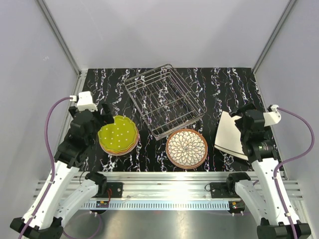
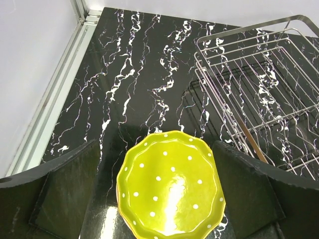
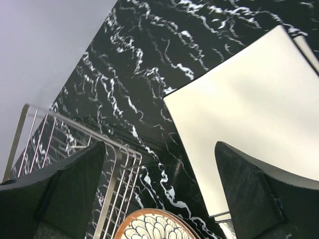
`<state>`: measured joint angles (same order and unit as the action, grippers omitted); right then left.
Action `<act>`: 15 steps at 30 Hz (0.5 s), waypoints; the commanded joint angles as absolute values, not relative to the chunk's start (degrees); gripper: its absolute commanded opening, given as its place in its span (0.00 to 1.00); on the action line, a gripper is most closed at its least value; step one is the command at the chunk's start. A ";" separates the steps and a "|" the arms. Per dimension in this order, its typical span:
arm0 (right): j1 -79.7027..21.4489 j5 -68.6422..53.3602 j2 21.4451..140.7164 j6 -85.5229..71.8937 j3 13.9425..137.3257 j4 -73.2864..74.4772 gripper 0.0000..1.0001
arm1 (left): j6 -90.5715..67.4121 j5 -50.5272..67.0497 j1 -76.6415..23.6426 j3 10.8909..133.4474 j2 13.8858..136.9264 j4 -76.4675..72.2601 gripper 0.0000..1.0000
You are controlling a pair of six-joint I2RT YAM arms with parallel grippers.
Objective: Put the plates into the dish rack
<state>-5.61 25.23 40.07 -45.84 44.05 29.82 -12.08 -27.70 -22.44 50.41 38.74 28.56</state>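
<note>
A scalloped lime-green plate point(image 1: 118, 133) with white dots tops a small stack of plates at the left, orange and pink rims showing under it. My left gripper point(image 1: 105, 115) hangs open over that stack's far-left edge; in the left wrist view the green plate point(image 2: 169, 194) lies between and below the spread fingers point(image 2: 67, 191). A brown-rimmed petal-patterned plate point(image 1: 187, 148) lies in the front middle. Cream squarish plates point(image 1: 228, 135) lie at the right, with my right gripper point(image 1: 240, 121) open above their far edge. The wire dish rack point(image 1: 164, 99) stands behind, with no plates in it.
The black marbled tabletop point(image 1: 219, 84) is boxed in by grey walls on three sides. An aluminium rail point(image 1: 164, 181) with both arm bases runs along the near edge. Purple cables point(image 1: 50, 124) loop beside each arm. The rack's near corner point(image 3: 75, 149) sits close to the petal plate point(image 3: 154, 226).
</note>
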 commanded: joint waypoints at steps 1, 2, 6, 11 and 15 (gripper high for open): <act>-5.45 34.36 39.73 -51.33 47.64 34.71 1.00 | -12.39 -29.09 -22.24 51.15 38.67 26.19 0.99; -5.45 34.80 38.60 -50.37 47.55 34.63 1.00 | -12.39 -29.27 -22.24 51.24 38.58 26.19 0.99; -5.45 34.36 33.94 -46.23 42.73 30.59 1.00 | -12.48 -30.14 -22.24 51.33 38.06 26.45 0.99; -5.36 33.58 27.35 -44.48 37.71 26.20 1.00 | -12.39 -30.95 -22.24 51.68 38.32 27.07 0.99; -5.45 28.85 25.84 -41.84 37.88 25.31 1.00 | -12.22 -29.79 -22.24 52.29 39.55 27.68 0.99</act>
